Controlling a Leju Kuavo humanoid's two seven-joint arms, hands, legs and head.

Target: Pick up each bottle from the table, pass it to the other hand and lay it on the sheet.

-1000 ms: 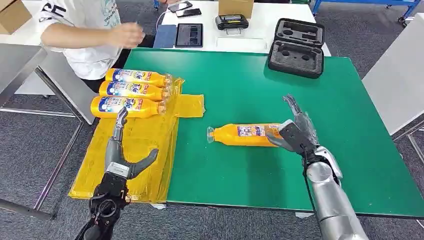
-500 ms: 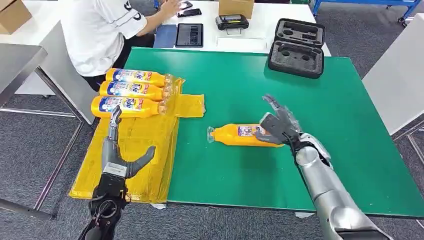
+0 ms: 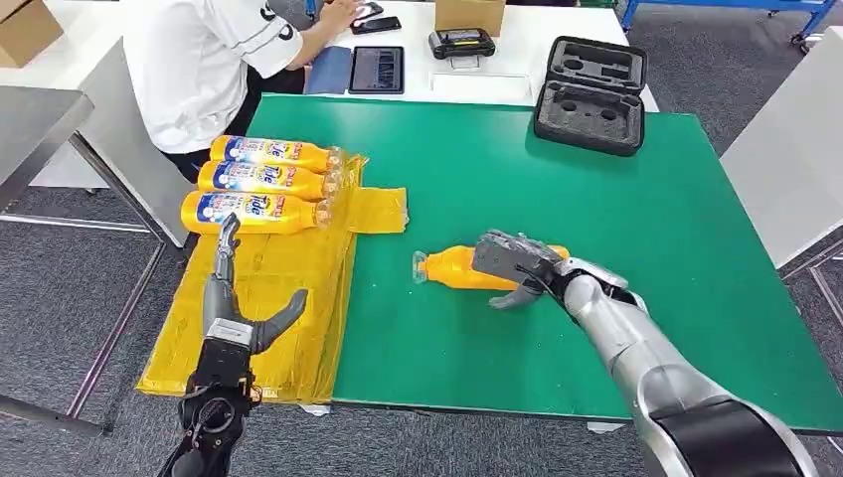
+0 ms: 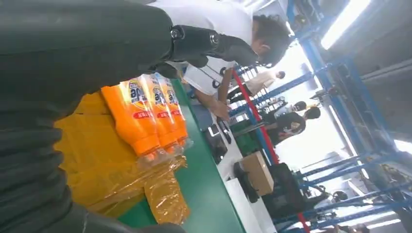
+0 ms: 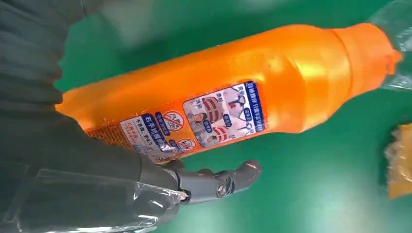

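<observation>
An orange bottle (image 3: 450, 267) lies on its side on the green table (image 3: 477, 179), clear cap toward the yellow sheet (image 3: 268, 288). My right hand (image 3: 515, 262) arches over its body, fingers draped across the top. In the right wrist view the thumb (image 5: 214, 183) sits just off the bottle (image 5: 243, 87), with green showing between them. My left hand (image 3: 232, 310) hovers open above the sheet, fingers pointing at three orange bottles (image 3: 260, 180) lying side by side on its far end. Those bottles (image 4: 145, 116) also appear beyond the left hand's dark fingers (image 4: 73, 58).
A person in a white shirt (image 3: 199, 70) sits at the table's far left corner, reaching toward the white table behind. A black foam case (image 3: 591, 94) sits on the far right of the green table. A tablet (image 3: 376, 70) and cardboard box (image 3: 467, 14) lie beyond.
My right hand swung from beside the bottle's base to over its body, turning palm down. The person turned away from the sheet toward the white table. The left hand barely moved.
</observation>
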